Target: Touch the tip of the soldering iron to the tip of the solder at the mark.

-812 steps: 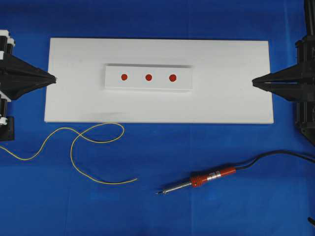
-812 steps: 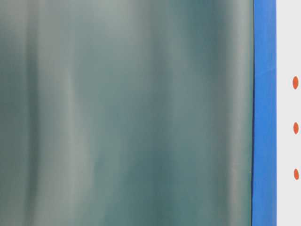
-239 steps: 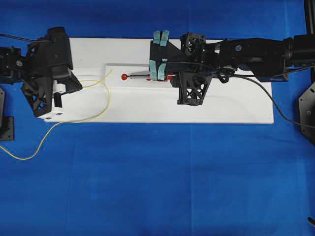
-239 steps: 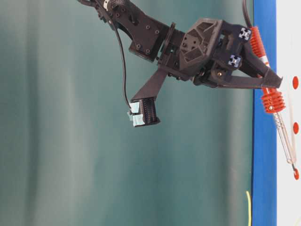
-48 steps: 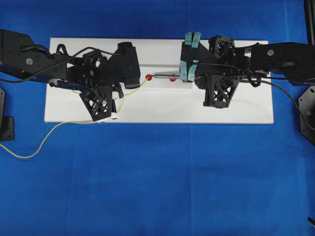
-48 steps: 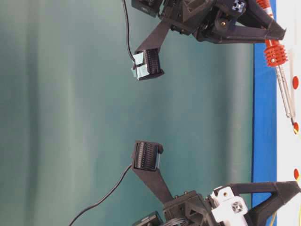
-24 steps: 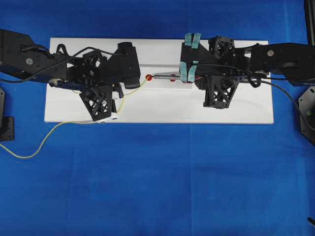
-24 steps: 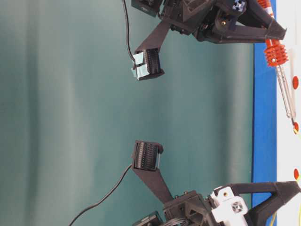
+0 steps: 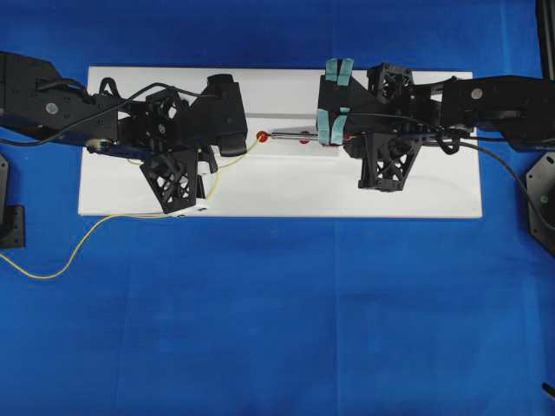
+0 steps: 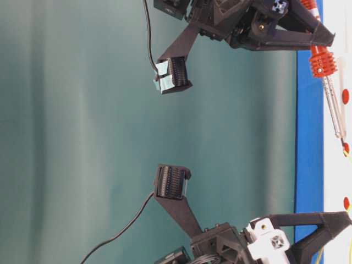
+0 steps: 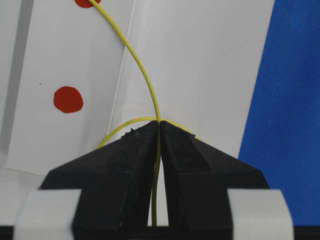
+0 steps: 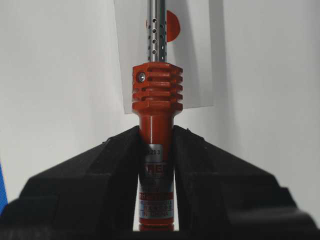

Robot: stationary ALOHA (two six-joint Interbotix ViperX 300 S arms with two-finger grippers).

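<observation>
We see the soldering iron (image 12: 156, 90) as a bright, polished metal rod drilled with small holes, running into a ribbed red-orange plastic collar and a smooth handle bearing a glossy label. The solder (image 11: 144, 75) looks like smooth yellow wire with a faint sheen. Both the right gripper (image 12: 156, 145) and left gripper (image 11: 159, 131) are matt black plastic, slightly grainy. The white board (image 9: 277, 186) looks smooth and matt; the tabletop (image 9: 277, 312) wears blue cloth.

The right gripper (image 10: 322, 39) at the top holds the soldering iron (image 10: 328, 93) by its red handle. The iron's silver rod ends at a red mark (image 10: 346, 148), just beside the solder (image 10: 348, 153). The left gripper (image 10: 338, 223) sits below that mark.
</observation>
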